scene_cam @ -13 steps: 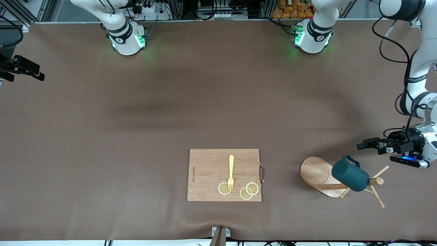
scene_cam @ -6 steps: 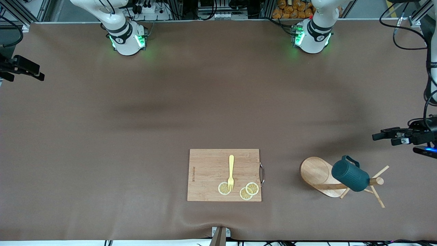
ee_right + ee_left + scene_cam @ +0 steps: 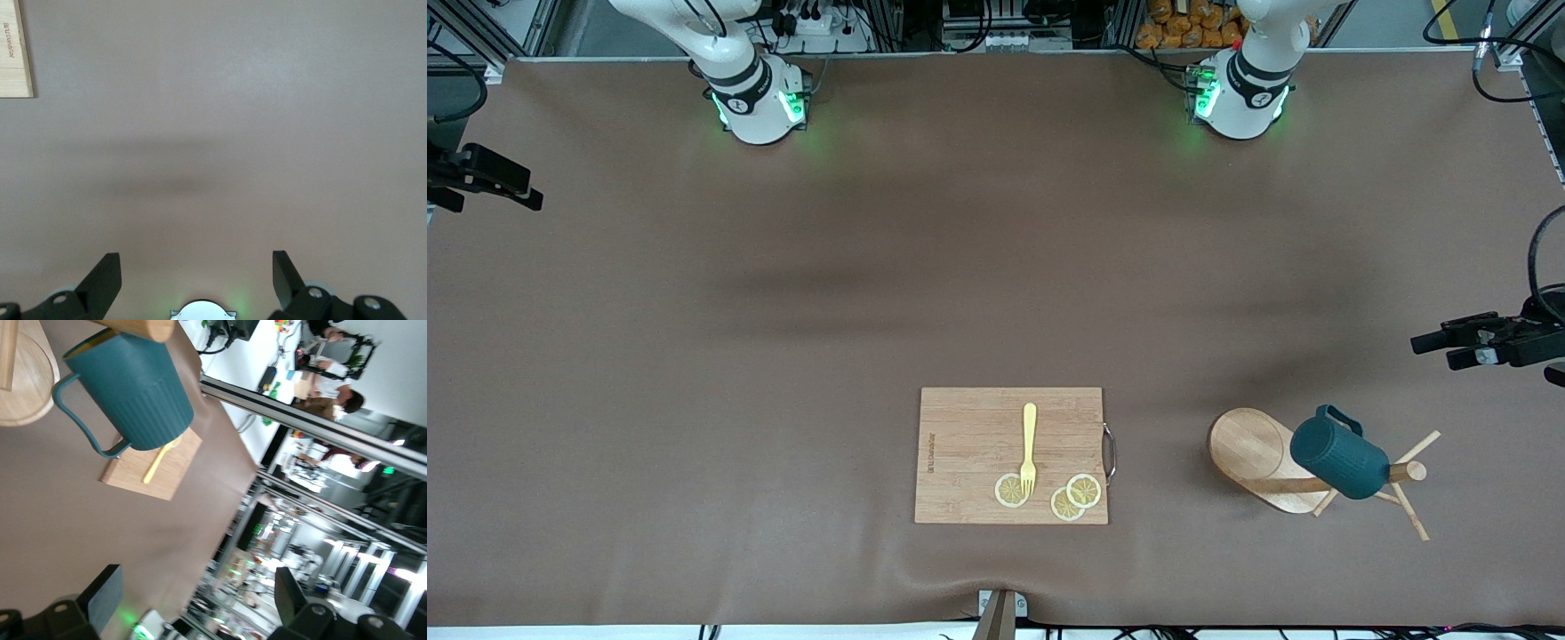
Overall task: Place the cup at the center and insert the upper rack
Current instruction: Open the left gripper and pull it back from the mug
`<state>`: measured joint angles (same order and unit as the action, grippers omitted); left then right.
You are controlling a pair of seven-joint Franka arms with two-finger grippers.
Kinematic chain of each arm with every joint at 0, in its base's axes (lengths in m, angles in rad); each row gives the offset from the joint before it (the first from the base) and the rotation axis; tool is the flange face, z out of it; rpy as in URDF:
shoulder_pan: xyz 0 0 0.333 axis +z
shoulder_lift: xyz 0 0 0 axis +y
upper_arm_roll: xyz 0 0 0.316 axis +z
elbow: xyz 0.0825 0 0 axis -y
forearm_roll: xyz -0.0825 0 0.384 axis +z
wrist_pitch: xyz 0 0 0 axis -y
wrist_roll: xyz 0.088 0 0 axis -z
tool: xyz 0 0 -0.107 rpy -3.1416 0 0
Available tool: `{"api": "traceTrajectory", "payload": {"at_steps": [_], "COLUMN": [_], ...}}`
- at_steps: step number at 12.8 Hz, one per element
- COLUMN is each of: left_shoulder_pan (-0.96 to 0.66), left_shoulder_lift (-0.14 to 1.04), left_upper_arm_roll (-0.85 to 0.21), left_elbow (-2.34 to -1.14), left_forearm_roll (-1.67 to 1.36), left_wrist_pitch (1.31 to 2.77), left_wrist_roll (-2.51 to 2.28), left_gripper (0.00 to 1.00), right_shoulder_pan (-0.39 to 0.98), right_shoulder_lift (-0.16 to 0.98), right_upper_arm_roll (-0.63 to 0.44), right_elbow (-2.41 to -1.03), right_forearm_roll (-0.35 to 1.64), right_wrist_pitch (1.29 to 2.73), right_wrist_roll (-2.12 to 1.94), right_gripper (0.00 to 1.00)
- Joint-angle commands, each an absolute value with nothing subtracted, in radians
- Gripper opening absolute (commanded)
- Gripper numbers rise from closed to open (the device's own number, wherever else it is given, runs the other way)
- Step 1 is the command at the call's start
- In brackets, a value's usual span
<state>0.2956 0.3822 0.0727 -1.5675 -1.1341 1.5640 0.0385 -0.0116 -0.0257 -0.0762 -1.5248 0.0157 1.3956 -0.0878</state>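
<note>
The upper rack (image 3: pixel 1249 444), a light wooden mug tree, stands upright on the table near the left arm's end, its thin pegs high on the pole. The dark teal ribbed cup (image 3: pixel 1338 458) hangs on the rack, handle up. The left wrist view shows the cup (image 3: pixel 133 393) and the rack's oval base (image 3: pixel 23 393). My left gripper (image 3: pixel 1432 348) hovers open and empty over the table's end, apart from the cup; its fingers (image 3: pixel 107 593) stand wide. My right gripper (image 3: pixel 195 257) is open over bare table and at the left edge of the front view.
A rectangular wooden cutting board (image 3: pixel 969 444) lies near the front edge at mid-table, with a yellow fork (image 3: pixel 1029 444) and lemon slices (image 3: pixel 1067 498) on it. Its corner shows in the right wrist view (image 3: pixel 13 53). Both arm bases stand along the table's back edge.
My left gripper has drawn back from the cup toward the table's end, and most of the left arm has swung out of the front view. Cup, rack and right arm have not moved.
</note>
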Motion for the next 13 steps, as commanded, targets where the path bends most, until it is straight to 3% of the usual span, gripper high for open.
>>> {"api": "traceTrajectory", "payload": {"at_steps": [1, 5, 13], "left_shoulder_pan": [0.244, 0.137, -0.052], "left_shoulder_lift": [0.342, 0.301, 0.200], "left_upper_arm_roll": [0.069, 0.068, 0.058], "left_elbow": [-1.533, -1.502, -1.500], "left_forearm_roll": [-1.019, -0.754, -0.303], "left_wrist_pitch": [1.612, 1.686, 1.698], "left_wrist_roll": [0.017, 0.008, -0.107], "left_gripper": [1.00, 1.00, 1.00], "right_shoulder_pan": [-0.023, -0.023, -0.023], "right_shoulder_lift": [-0.029, -0.028, -0.029], "right_upper_arm_roll": [-0.069, -0.069, -0.069], "right_elbow": [-1.511, -1.511, -1.511], "right_forearm_roll": [0.012, 0.011, 0.012], "right_wrist_pitch": [1.382, 1.382, 1.382], "right_wrist_roll": [-0.094, -0.094, -0.094], "right_gripper": [1.00, 1.00, 1.00]}}
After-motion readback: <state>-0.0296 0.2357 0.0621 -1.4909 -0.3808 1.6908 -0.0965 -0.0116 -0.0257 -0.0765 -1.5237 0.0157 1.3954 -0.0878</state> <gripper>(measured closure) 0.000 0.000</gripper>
